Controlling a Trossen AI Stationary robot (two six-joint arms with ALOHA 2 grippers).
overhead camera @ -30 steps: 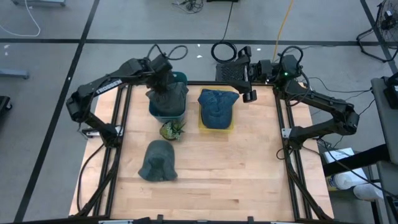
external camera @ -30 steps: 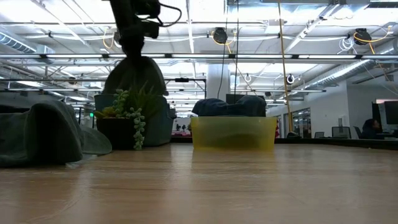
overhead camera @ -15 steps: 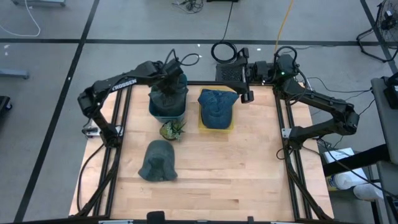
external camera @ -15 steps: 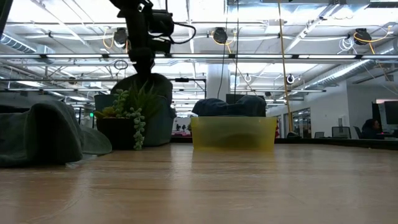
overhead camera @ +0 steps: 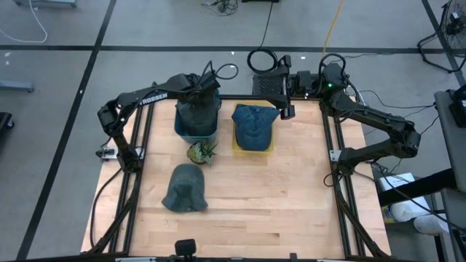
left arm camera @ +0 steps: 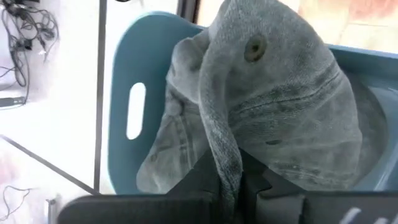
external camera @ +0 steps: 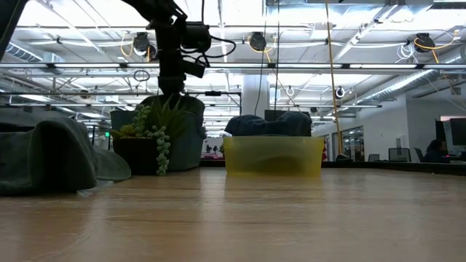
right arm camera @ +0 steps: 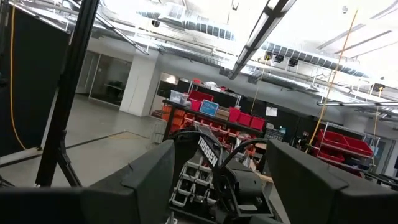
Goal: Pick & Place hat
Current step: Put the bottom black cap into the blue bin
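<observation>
The placing step is under way. In the upper left of the high view, the left gripper [overhead camera: 198,93] is hanging over the blue bin [overhead camera: 195,134] at the table's far edge, pinching a grey hat [overhead camera: 197,111] that is sagging down into it. The left wrist view is showing the 2 fingers [left arm camera: 249,185] clamped on a fold of the fabric, with the crown bulging against the bin's wall and the handle slot just beside it. The next move, as I judge it, is calling for the jaws to part so the hat drops fully inside, then a straight lift clear of the rim.

The hat is looking like soft, faded grey denim, creased and seamed, with a small metal eyelet near its top.

The right gripper [overhead camera: 286,110] is waiting at the upper middle, near the yellow bin [overhead camera: 270,148], its 2 fingers spread with nothing between them. A blue hat [overhead camera: 253,125] is lying in that bin, and a third hat [overhead camera: 185,188] is sitting on the table at lower left, below the small plant [overhead camera: 201,151].
</observation>
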